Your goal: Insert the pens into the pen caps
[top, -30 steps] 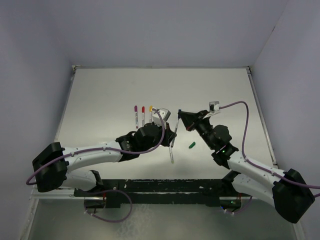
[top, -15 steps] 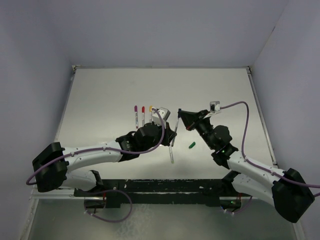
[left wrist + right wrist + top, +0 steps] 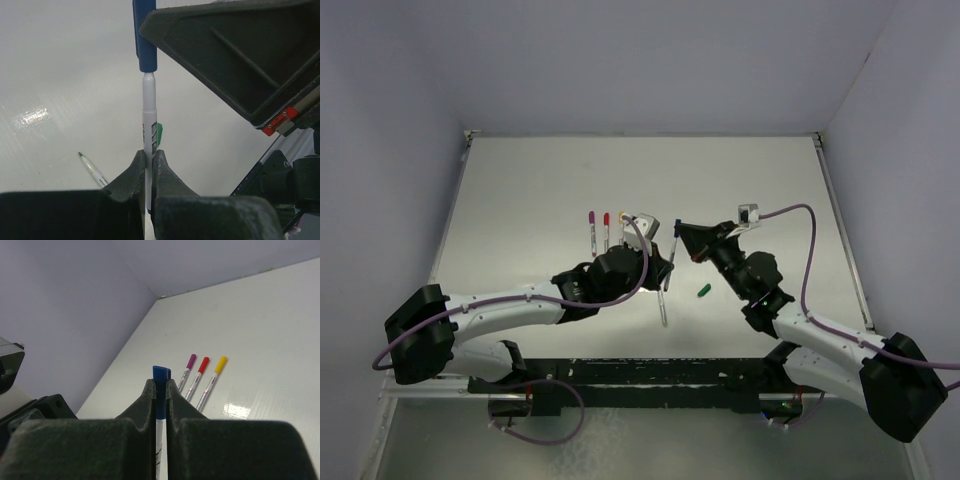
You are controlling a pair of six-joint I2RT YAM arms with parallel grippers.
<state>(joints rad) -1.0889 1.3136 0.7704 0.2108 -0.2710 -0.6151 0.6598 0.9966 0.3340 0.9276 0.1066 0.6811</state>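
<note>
My left gripper is shut on a white pen and holds it upright above the table. My right gripper is shut on the blue cap, which sits over the pen's upper end. In the top view the two grippers meet mid-table, left and right. An uncapped green-tipped pen lies on the table below. The green cap lies loose to its right.
Three capped pens, magenta, red and yellow, lie side by side beyond the grippers. In the top view they lie just left of the left wrist. Walls enclose the white table on three sides.
The right gripper with the blue cap has hardly moved. Nothing else has moved.
</note>
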